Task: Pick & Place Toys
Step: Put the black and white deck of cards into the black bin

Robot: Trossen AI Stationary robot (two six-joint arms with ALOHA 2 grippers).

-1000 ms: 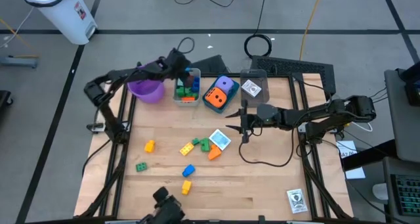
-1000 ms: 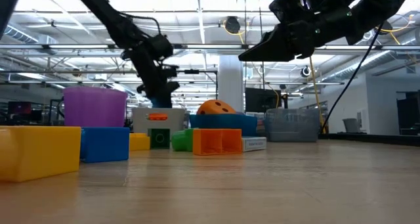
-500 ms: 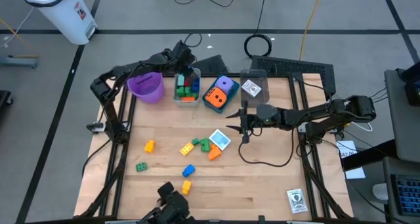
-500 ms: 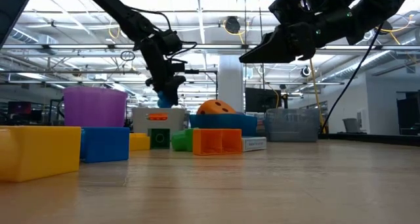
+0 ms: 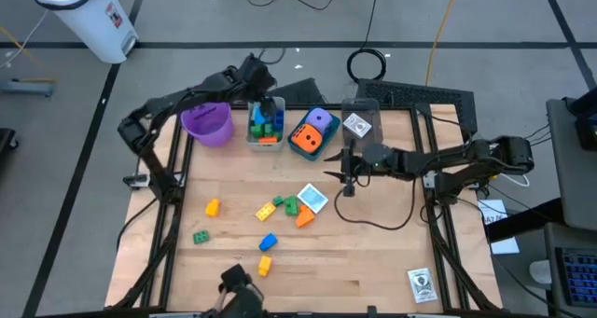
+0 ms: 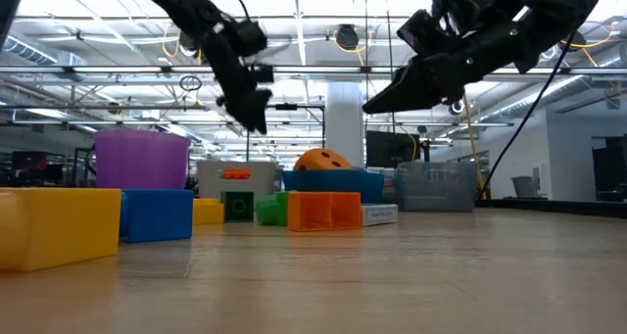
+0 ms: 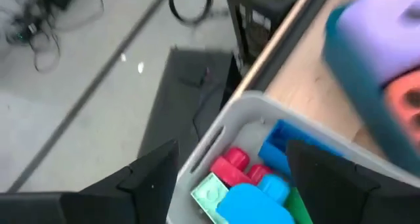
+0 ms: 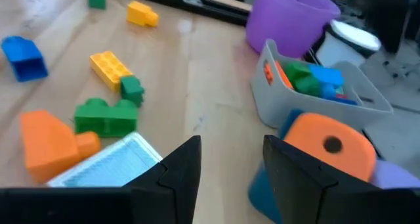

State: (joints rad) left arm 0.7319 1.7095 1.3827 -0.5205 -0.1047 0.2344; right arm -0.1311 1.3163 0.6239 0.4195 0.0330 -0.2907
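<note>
Nothing here can be read: the printed card [image 5: 313,199] mid-table, the card [image 5: 422,284] at five o'clock and the white bin's label [image 5: 114,16] are all too small.

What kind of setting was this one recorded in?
Probably a robotics lab or workshop in an industrial hall: a wooden table on a dark metal frame, cables lying on the taped grey floor, and exposed ceiling trusses with strip lights behind it in the low view.
</note>
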